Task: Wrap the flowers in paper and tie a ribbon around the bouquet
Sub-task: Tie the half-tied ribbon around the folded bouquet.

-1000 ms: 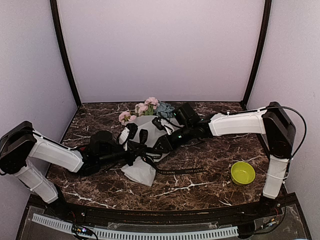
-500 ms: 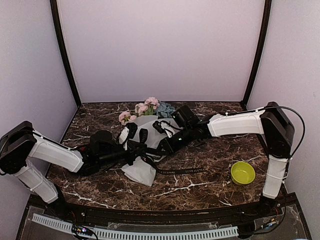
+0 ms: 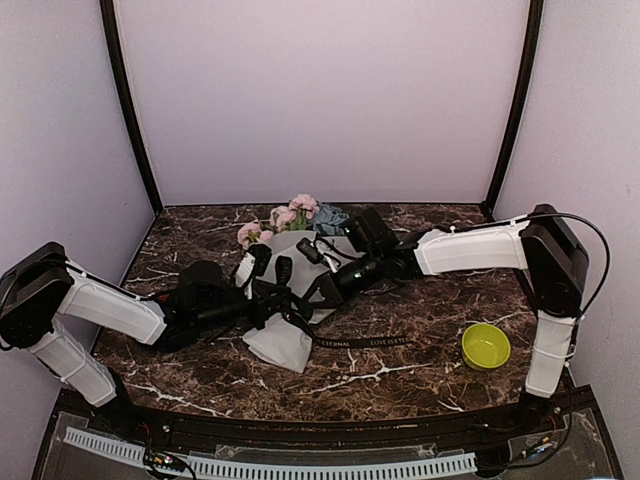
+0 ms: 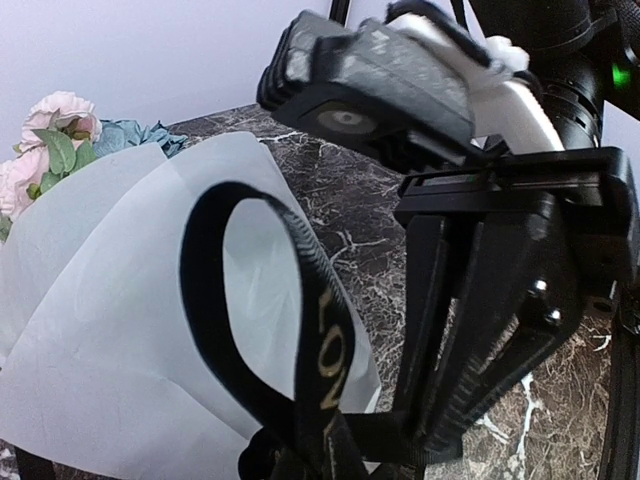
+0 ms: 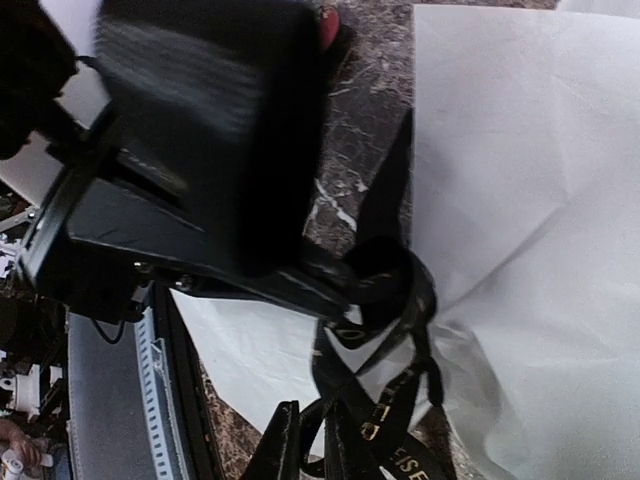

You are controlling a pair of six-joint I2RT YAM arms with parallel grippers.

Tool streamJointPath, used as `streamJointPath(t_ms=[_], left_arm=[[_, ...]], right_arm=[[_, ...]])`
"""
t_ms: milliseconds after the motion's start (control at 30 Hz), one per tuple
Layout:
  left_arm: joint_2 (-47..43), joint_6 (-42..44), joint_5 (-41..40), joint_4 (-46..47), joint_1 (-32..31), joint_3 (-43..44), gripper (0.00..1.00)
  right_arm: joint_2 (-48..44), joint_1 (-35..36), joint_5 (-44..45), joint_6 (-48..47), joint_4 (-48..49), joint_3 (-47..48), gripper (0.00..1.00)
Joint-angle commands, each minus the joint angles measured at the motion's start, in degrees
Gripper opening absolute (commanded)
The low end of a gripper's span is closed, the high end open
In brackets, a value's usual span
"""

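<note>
The bouquet lies on the marble table, its pink and blue flowers poking out of the far end of the white paper cone. A black ribbon with gold letters is knotted around the cone's middle, and one tail trails right across the table. My left gripper is shut on a ribbon loop beside the knot. My right gripper reaches in from the right, fingers pinched on another ribbon strand just below the knot.
A yellow-green bowl sits at the right front of the table. Lilac walls and black corner posts close in the back and sides. Both arms lie low across the table and meet over the bouquet.
The right gripper's fingers have closed onto the ribbon strand, and its wrist has edged slightly left. The left arm and the bouquet have stayed put.
</note>
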Motion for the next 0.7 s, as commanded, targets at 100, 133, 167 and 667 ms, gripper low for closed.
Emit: streamJointPath(t_ms=[100, 133, 167, 667], left_arm=[[0.95, -1.31, 0.23, 2.63, 0.61, -1.4, 0.0], [0.93, -1.39, 0.29, 2.71, 0.68, -1.51, 0.0], [0.95, -1.41, 0.33, 2.79, 0.75, -1.63, 0.0], [0.51, -1.28, 0.72, 3.21, 1.21, -2.98, 0.0]], right_arm=[[1.38, 1.92, -4.35, -3.21, -0.48, 2.13, 0.26], [1.31, 1.88, -3.51, -4.0, -1.71, 2.57, 0.36], [1.13, 1.79, -2.89, -4.71, -2.73, 3.06, 0.41], [-1.14, -4.04, 6.76, -3.2, -5.94, 6.12, 0.5]])
